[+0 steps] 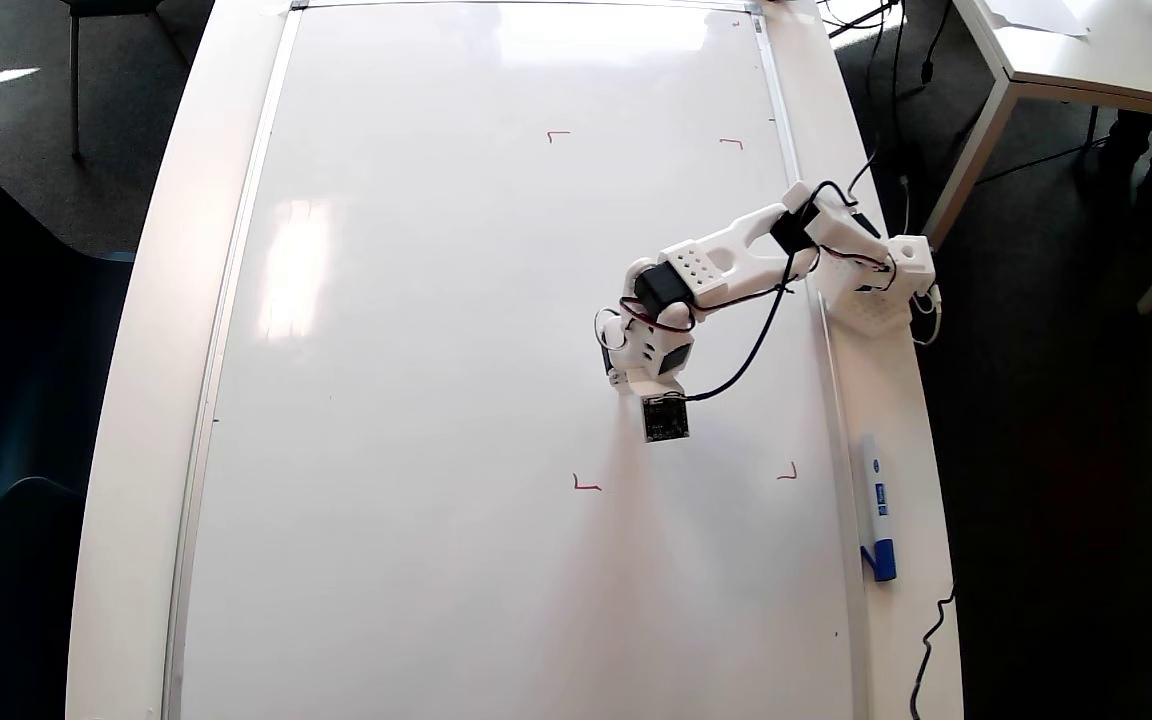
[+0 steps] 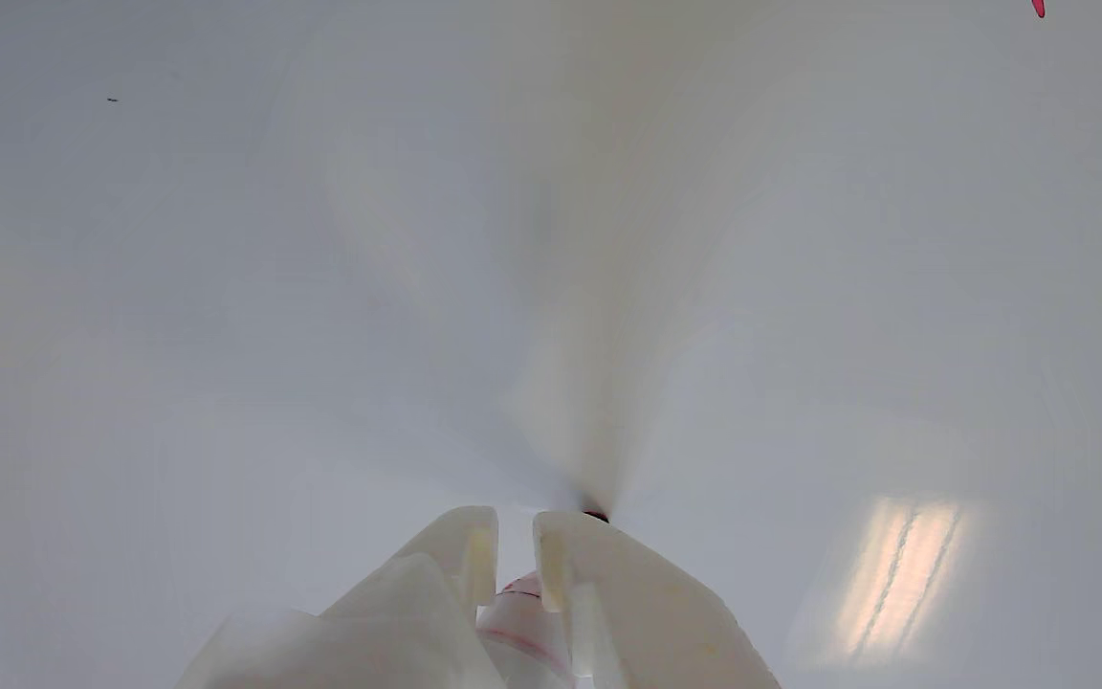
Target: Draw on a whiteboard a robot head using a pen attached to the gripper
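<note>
Two white fingers [image 2: 565, 584] fill the bottom of the wrist view, standing close together with only a narrow gap, and between them sits the white barrel of the pen [image 2: 524, 627] with a red band across it. They pinch the pen. A small dark-red speck of its tip shows just past the right finger, at the glossy board where shadows fan upward from that spot; whether the tip actually touches cannot be told.

From the overhead view the gripper [image 1: 626, 375] points down over the whiteboard [image 1: 416, 350], with a small dark square board [image 1: 665, 418] hanging at its lower side and a black cable [image 1: 751, 345] looping back toward the arm's base [image 1: 876, 295]. The base stands on the white surface [image 1: 891, 400] just outside the whiteboard's right silver frame. The pen itself is hidden under the gripper in this view.

Four small red corner marks [image 1: 558, 134] frame a rectangular zone on the right half of the whiteboard, and the gripper hangs inside that zone, nearer the left side and closer to the lower pair than the upper. The area between the marks is bare white, so the robot head is not yet drawn.

A white marker with a blue cap [image 1: 877, 508] lies on the surface to the right of the frame, below the base, cap end toward the bottom of the overhead view.
</note>
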Controlling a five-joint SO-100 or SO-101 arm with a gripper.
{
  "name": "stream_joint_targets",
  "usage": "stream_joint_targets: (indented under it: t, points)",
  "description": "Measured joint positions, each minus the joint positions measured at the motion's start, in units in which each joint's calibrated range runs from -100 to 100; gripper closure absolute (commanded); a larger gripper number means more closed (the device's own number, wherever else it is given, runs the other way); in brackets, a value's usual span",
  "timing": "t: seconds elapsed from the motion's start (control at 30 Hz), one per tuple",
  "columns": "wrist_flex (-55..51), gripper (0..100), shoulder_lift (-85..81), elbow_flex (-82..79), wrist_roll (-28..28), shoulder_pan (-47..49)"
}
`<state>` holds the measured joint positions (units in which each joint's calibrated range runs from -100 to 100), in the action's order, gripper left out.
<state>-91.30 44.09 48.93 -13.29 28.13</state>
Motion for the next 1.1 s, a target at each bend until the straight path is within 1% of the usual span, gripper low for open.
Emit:
stream_joint_targets:
  t: [0.2, 0.5, 0.7, 0.73, 0.83, 0.9, 1.1]
  points:
    - [0.08, 99, 0.00, -0.55, 0.00, 0.00]
    - [0.76, 99, -3.56, -10.14, 0.00, 0.00]
    - [5.41, 99, -11.77, -24.94, -1.69, 0.08]
    - [7.18, 99, -14.99, -31.16, -1.80, 0.30]
    - [10.22, 99, -19.99, -39.29, -1.85, 1.13]
    - [12.92, 99, -26.01, -49.52, -1.90, 2.34]
    - [18.50, 99, -37.19, -67.34, -3.43, 4.68]
